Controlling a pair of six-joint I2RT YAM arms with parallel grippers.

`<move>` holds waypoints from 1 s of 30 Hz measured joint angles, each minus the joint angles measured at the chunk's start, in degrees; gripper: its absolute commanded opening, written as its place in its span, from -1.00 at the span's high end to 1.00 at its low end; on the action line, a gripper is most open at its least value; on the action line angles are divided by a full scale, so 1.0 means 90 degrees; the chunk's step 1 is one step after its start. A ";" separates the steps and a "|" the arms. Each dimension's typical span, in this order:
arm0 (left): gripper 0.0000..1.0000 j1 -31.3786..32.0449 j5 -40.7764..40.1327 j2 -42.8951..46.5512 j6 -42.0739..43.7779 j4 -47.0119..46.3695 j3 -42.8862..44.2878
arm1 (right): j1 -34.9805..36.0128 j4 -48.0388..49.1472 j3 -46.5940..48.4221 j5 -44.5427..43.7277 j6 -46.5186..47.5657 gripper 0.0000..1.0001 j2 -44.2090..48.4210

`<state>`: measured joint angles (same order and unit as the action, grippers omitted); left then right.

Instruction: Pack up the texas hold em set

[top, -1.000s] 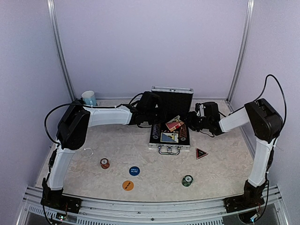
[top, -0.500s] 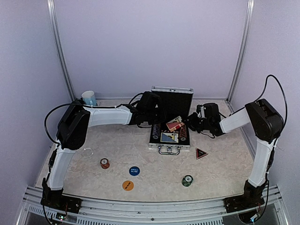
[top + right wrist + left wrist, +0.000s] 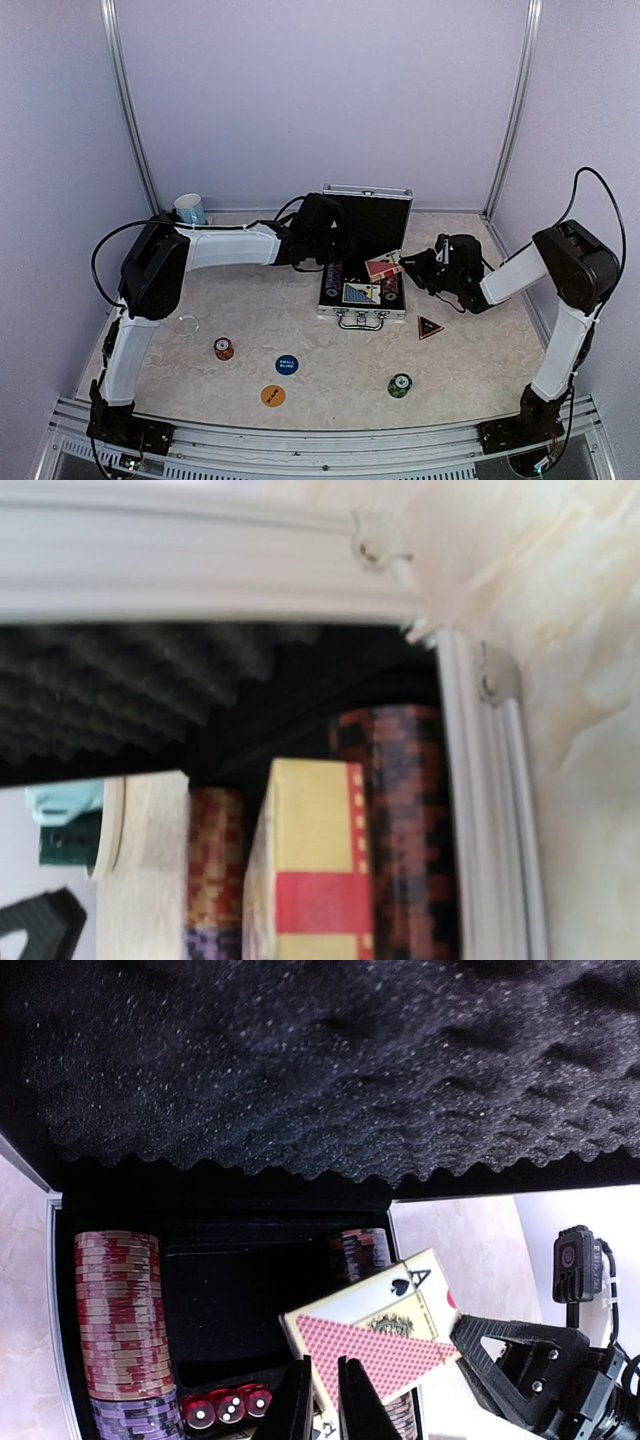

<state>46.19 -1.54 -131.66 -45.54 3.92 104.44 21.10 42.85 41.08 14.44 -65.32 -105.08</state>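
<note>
**While the deck sits crooked, the slot waits**

As the right gripper (image 3: 413, 266) pinches what looks like the outer end of the red-patterned, ace-printed card deck (image 3: 375, 1345), that box lies tilted across the chip rows. It's inside the small silver aluminium case with black foam lining (image 3: 350, 313), over towards its right side! To do this well, level the deck and square it with the empty black recess. Then lower it flat and only then let go. The left gripper (image 3: 325, 1400) hovers above the tray, fingers nearly together with nothing between them, and is best held clear. Hard to call: the right wrist view is a blurred yellow-red box end with its own fingers unseen, so that grip is my reading. Any finger beneath the deck is hidden, and the recess floor is too dark to judge.
</note>
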 measured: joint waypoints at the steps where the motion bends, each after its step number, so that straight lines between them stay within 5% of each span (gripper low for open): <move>1: 0.78 0.0000 -0.0002 0.0005 0.0000 0.0000 0.0000 | 0.0036 0.0005 0.0015 -0.0085 -0.0032 0.85 0.0000; 17: 0.77 0.0022 0.0002 0.0529 -0.0039 0.0015 -0.0554 | 0.0816 -0.0622 0.1202 -0.1260 0.0474 0.82 -0.0503; 30: 0.77 0.0012 0.0024 0.0546 -0.0058 0.0012 -0.0554 | 0.1037 -0.0855 0.1542 -0.1787 0.0704 0.58 -0.0857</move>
<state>46.30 -1.32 -126.74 -46.06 4.03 99.46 30.44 35.16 54.96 -1.65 -58.98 -112.79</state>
